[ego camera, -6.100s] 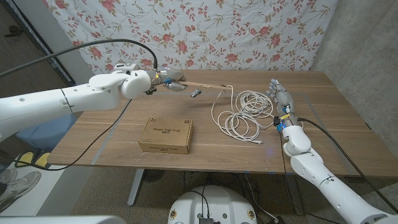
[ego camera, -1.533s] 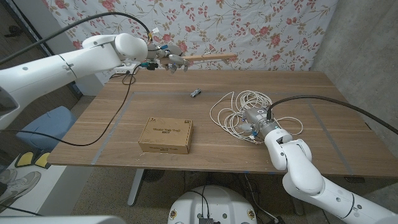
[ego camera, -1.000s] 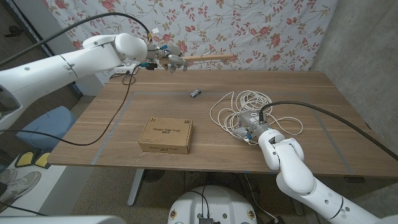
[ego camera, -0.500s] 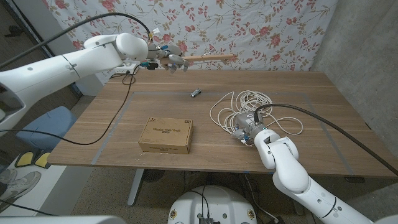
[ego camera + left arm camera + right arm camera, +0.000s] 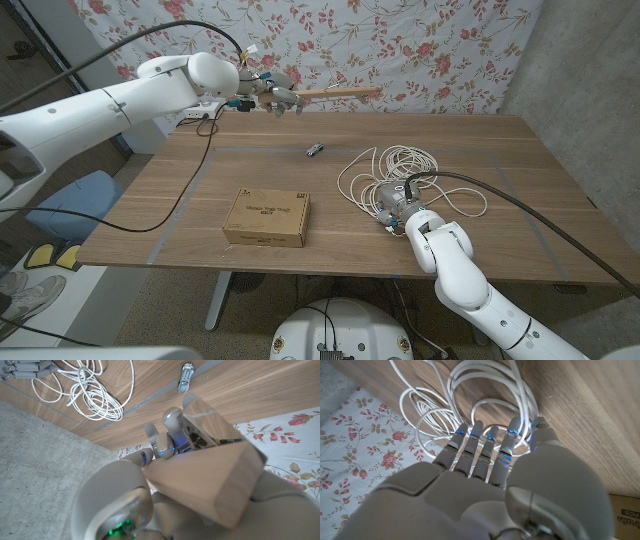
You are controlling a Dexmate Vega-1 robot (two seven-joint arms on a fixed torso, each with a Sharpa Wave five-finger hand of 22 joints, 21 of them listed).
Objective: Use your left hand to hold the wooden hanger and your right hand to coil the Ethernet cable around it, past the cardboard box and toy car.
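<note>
High over the table's far left, my left hand [image 5: 268, 96] grips the wooden hanger [image 5: 338, 93], which juts out level toward the right; the left wrist view has its thick end [image 5: 205, 477] between the fingers [image 5: 167, 435]. The white Ethernet cable [image 5: 404, 160] lies in loose loops right of centre. My right hand [image 5: 389, 203] reaches onto the near-left loops with fingers stretched out side by side [image 5: 480, 455], their tips on the cable [image 5: 485, 390], holding nothing. The small toy car [image 5: 314, 150] sits left of the cable, and the cardboard box [image 5: 266, 217] lies front left.
A flowered cloth hangs behind the table [image 5: 520, 190]. A black cable droops from my left arm across the table's left side [image 5: 190, 190]. In the left wrist view the toy car [image 5: 186, 370] and cable loops [image 5: 92, 390] lie far below my hand.
My left hand has lifted the hanger higher and now holds still. My right hand came from the right side onto the cable and has crept a little leftward over its loops.
</note>
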